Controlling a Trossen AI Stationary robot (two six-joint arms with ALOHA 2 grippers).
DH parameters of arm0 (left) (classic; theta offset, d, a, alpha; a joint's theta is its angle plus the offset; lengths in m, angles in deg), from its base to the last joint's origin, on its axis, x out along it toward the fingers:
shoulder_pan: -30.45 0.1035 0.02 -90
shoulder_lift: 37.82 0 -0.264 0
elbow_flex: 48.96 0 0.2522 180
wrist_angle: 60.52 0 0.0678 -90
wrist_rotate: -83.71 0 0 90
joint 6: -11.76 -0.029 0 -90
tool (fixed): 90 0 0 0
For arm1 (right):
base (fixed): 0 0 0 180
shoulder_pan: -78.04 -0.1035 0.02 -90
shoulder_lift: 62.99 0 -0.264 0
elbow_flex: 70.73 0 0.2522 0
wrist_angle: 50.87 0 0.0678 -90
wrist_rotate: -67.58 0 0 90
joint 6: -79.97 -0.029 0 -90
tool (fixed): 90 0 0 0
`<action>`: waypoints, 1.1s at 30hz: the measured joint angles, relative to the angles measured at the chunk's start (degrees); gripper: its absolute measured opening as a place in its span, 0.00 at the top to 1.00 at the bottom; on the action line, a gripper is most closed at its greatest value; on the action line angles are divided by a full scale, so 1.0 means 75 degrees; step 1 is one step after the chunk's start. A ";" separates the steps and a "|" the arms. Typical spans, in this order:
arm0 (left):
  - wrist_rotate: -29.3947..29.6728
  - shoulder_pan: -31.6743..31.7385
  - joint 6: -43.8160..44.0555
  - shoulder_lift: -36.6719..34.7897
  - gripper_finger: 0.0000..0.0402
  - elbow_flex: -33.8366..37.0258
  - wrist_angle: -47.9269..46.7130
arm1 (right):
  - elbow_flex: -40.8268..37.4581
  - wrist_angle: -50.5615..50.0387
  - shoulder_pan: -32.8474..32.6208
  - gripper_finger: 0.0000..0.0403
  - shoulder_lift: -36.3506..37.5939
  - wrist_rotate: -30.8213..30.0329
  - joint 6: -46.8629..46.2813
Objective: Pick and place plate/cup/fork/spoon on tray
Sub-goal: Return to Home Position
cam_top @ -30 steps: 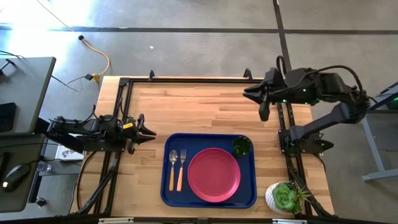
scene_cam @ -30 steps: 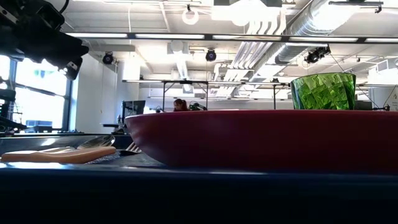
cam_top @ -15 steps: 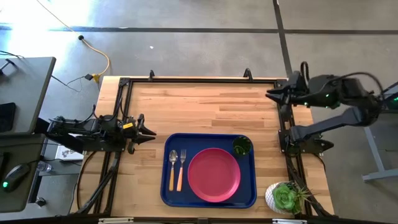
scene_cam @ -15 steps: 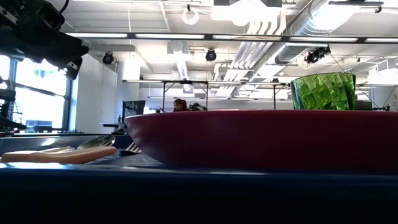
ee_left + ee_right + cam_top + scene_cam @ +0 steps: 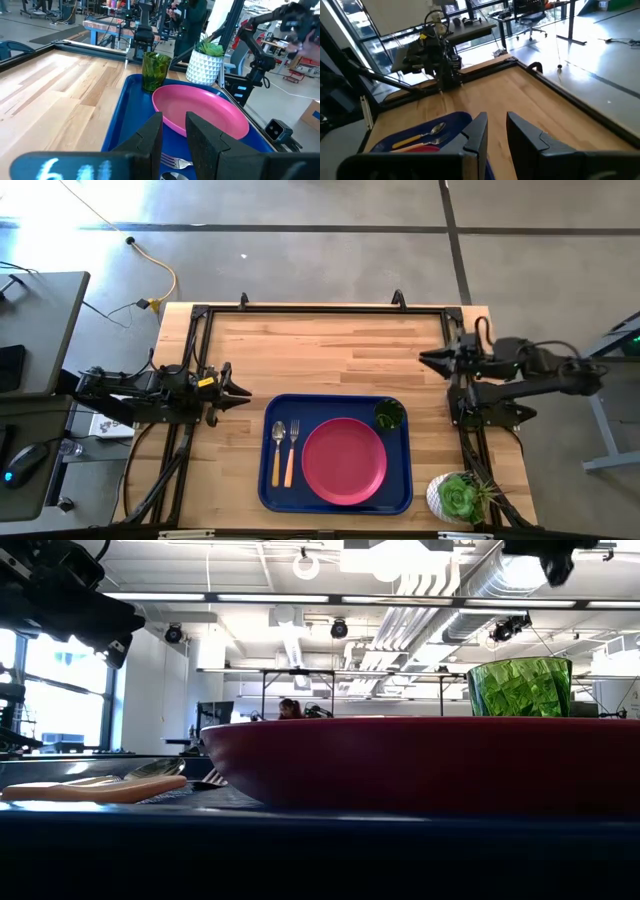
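The dark blue tray (image 5: 268, 480) lies on the near middle of the table. On it the pink-red plate (image 5: 344, 461) lies flat. The green cup (image 5: 389, 415) stands upright in the tray's far right corner. The spoon (image 5: 278, 450) and the fork (image 5: 292, 452) lie side by side at the plate's left. My left gripper (image 5: 243, 392) hovers left of the tray, open and empty, pointing at it; the left wrist view shows the plate (image 5: 200, 112) and the cup (image 5: 156, 71) beyond its fingers. My right gripper (image 5: 424, 358) is open and empty at the table's right edge.
A green succulent in a white pot (image 5: 458, 498) stands at the near right corner, right of the tray. Black frame rails (image 5: 320, 308) run along the table's far, left and right edges. Bare wood (image 5: 330, 350) lies between the tray and the far rail.
My right arm has drawn back toward the table's right edge and sunk lower, folding up; its gripper has come down and now points level toward the table's left. The tableware, the tray and my left arm have stayed still.
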 joint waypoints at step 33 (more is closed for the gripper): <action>0.0009 0.0000 0.0015 0.0000 0.81 -0.0003 -0.0009 | -0.5485 0.5322 0.0006 0.84 0.1622 0.1152 -0.0031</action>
